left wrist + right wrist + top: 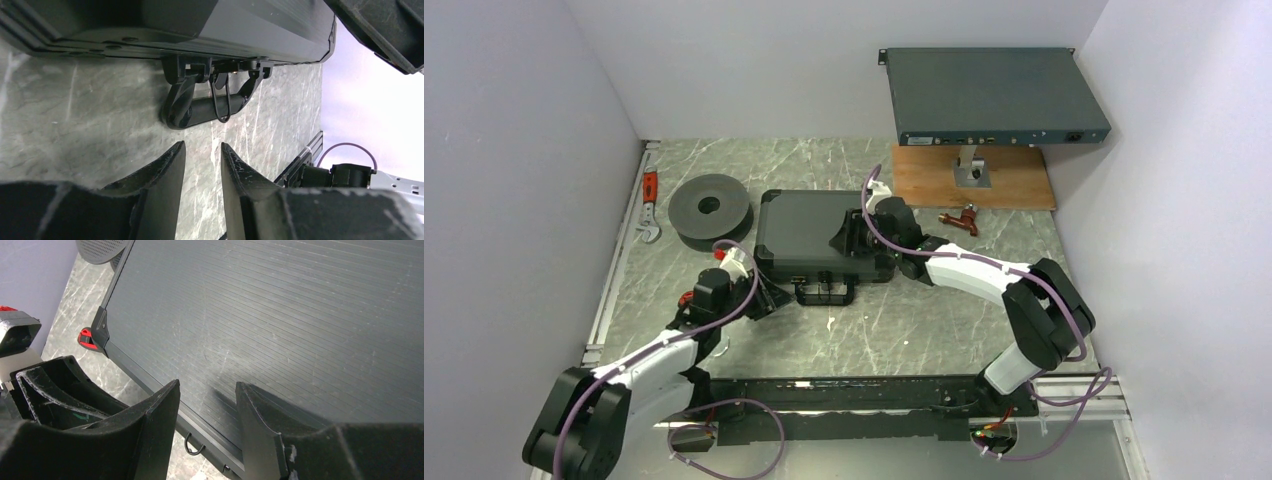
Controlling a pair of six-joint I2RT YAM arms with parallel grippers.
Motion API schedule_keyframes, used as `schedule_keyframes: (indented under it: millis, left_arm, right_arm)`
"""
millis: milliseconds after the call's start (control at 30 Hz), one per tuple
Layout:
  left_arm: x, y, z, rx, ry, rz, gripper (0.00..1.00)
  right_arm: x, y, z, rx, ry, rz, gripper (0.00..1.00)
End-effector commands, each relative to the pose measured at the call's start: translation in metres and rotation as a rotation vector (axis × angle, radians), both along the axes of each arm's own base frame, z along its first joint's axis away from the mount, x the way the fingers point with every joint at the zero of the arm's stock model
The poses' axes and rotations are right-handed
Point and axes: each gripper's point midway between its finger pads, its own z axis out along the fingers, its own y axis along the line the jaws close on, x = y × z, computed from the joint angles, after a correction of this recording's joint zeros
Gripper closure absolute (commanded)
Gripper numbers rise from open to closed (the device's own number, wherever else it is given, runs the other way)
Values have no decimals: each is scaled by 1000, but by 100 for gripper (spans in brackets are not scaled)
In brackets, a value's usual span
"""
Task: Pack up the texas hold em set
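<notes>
Worktop [904, 320]: grey, veined. Box [994, 95]: stood raised at the back right, above a wooden board [1014, 180]. Case [809, 235]: lay shut and flat at mid-worktop, handle [200, 107] turned toward the near edge. Spool [711, 208]: sat just left of the case. Right jaws: hung close over the ribbed lid [300, 315], parted moderately, gripped nothing. Left jaws: sat low over the worktop near the handle, apart from it, parted narrowly, empty.

grey rack box [994, 97] sitting raised above wooden board [1014, 185] | dark spool [686, 208] lying flat on marble table [924, 325] | red-handled wrench [650, 200] lying along left edge | small red-brown object [962, 219] lying just beside board
</notes>
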Motion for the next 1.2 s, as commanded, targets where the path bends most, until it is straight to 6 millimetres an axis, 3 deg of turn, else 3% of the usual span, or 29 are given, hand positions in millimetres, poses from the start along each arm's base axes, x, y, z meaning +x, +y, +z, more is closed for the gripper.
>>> schedule_keyframes:
  millis: [0, 167, 267, 467, 900, 1167]
  left_arm:
    - [14, -10, 16, -50, -69, 23, 64]
    - [16, -24, 15, -69, -59, 0, 74]
    - [17, -32, 13, -65, -44, -16, 85]
    - [14, -48, 7, -65, -15, -38, 93]
    - [15, -77, -7, -73, 45, -38, 96]
    - [14, -74, -14, -67, 72, 4, 99]
  right_arm:
    - [-73, -63, -107, -329, 351, 15, 50]
    - [-74, -63, -108, -329, 355, 19, 50]
    - [-76, -63, -109, -331, 359, 26, 50]
    - [-77, -63, -109, -329, 362, 35, 50]
    - [-77, -62, -110, -331, 360, 42, 50]
    - [-78, -63, -111, -335, 362, 43, 50]
